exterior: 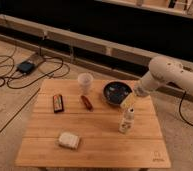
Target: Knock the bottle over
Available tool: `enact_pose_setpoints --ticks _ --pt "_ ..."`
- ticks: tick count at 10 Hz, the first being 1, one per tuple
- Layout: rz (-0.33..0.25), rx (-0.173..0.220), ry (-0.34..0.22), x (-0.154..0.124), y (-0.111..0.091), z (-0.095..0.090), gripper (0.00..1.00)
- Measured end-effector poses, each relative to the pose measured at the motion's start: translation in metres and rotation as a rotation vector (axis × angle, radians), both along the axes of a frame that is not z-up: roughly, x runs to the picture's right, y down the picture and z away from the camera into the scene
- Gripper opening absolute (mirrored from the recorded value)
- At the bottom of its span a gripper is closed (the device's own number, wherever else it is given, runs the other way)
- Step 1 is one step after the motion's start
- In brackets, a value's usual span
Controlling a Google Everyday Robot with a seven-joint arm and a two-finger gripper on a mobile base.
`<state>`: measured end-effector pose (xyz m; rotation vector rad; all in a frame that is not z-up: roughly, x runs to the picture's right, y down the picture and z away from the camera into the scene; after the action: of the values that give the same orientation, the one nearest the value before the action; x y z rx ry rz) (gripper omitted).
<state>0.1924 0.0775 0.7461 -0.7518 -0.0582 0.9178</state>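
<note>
Plainly upright on the worktop, the bottle stands just in front of the dark bowl, with the hand over the bowl's near rim, behind the bottle's cap, released or clenched I cannot tell, so a push away from the bowl should topple it.

slim white plastic bottle upright on light wooden table, before dark round bowl; gripper seemingly just above bottle, between them.
</note>
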Motion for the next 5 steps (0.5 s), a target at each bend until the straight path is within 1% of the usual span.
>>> enact_pose_setpoints --ticks 1,3,4,5 --pt "-0.014 -0.019 0.000 0.003 0.007 -0.004 0.80" --pt "-0.031 -0.041 0.015 0.010 0.016 -0.006 0.80" --pt "-0.037 -0.056 0.036 0.015 0.020 -0.003 0.80" --pt "-0.047 -0.067 0.069 0.023 0.025 0.003 0.80"
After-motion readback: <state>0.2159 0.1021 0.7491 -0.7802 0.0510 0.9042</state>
